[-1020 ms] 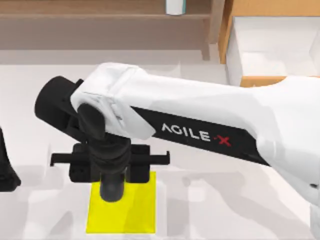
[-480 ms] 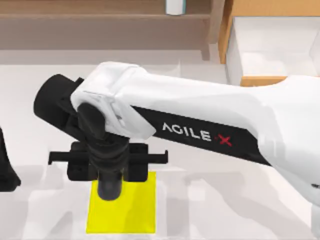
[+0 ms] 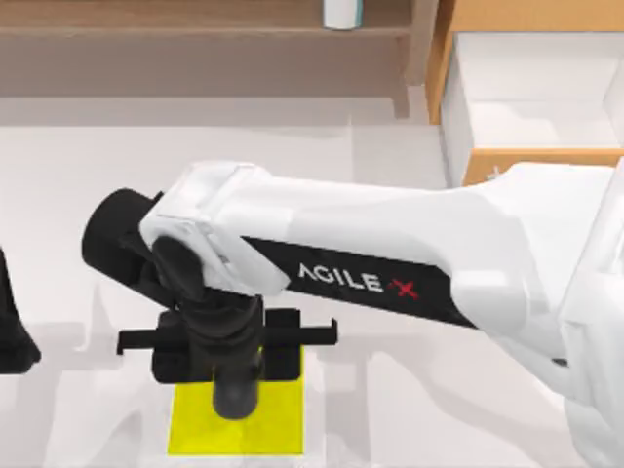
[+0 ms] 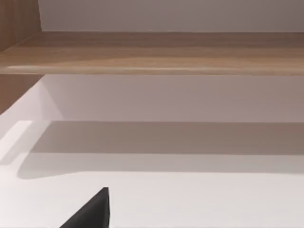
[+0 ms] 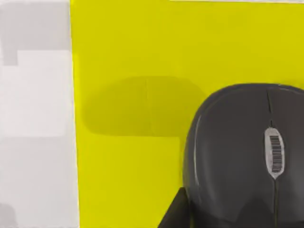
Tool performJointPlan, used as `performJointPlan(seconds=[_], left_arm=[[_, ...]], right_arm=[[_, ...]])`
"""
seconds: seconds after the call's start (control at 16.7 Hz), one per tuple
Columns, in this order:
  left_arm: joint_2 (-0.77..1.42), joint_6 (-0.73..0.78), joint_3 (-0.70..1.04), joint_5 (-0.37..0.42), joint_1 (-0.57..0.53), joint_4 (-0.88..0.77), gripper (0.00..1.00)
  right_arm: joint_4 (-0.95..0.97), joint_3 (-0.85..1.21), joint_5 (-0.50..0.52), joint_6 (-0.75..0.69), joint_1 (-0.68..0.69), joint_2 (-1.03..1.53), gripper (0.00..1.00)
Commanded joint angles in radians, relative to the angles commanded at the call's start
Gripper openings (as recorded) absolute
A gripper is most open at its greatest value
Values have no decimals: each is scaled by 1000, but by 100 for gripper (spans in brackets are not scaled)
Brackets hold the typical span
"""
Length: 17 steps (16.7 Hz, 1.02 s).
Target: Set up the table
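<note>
**Mouse held low over the yellow mat**

In the lower left of the top view, the right gripper (image 3: 237, 375) hung over a yellow mat (image 3: 275, 429) lying on the white table (image 3: 58, 175), which spread across the whole frame below the wooden shelf (image 3: 195, 19) and beside the open drawer cabinet (image 3: 531, 93) at upper right. The right wrist view showed a dark grey mouse (image 5: 244, 156) at its lower right, above the mat, with a dark finger edge against its side and a soft shadow on the yellow beside it. The jaws seemed closed on the mouse, though I could not tell whether it had touched down.

The left gripper (image 3: 12, 336) sat parked at the left edge; its fingers could not be judged.

The risk, as I judged it, was a release from height: the mouse could bounce or skid off the smooth mat. Opening unevenly could also drag it askew.
</note>
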Motion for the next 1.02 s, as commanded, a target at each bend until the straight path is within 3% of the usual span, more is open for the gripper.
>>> performJointPlan(seconds=[0.18, 0.96, 1.02], left_arm=[[0, 0, 0, 0, 0, 0, 100], [0, 0, 0, 0, 0, 0, 100], [0, 0, 0, 0, 0, 0, 100]], right_arm=[[0, 0, 0, 0, 0, 0, 0], [0, 0, 0, 0, 0, 0, 98], [0, 0, 0, 0, 0, 0, 100]])
